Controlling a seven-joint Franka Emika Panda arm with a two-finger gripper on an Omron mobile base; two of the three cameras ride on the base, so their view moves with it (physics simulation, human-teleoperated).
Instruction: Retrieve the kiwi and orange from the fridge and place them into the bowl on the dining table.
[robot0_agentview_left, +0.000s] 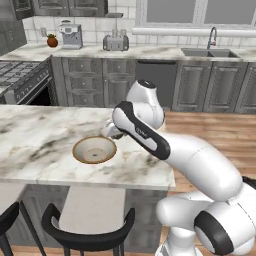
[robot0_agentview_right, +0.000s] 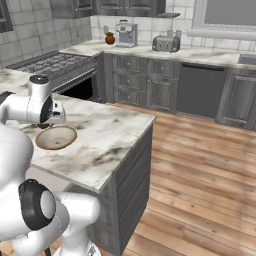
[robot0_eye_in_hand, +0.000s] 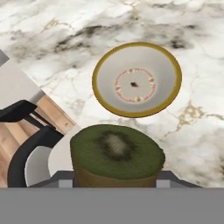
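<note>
holding the kiwi (robot0_eye_in_hand: 117, 154) over the table (robot0_agentview_left: 40, 145), just short of the bowl (robot0_eye_in_hand: 136, 79).

the gripper (robot0_eye_in_hand: 114, 179) is closed on the kiwi, a dull green-brown oval with a pale fuzzy patch on top. the white arm reaches low across the marbled stone top, hand just beside the bowl's rim. the bowl is round and shallow, tan-rimmed, pale inside with a ring of specks. dark curved chairs (robot0_agentview_left: 87, 235) stand by the table edge nearest the bowl.
</note>
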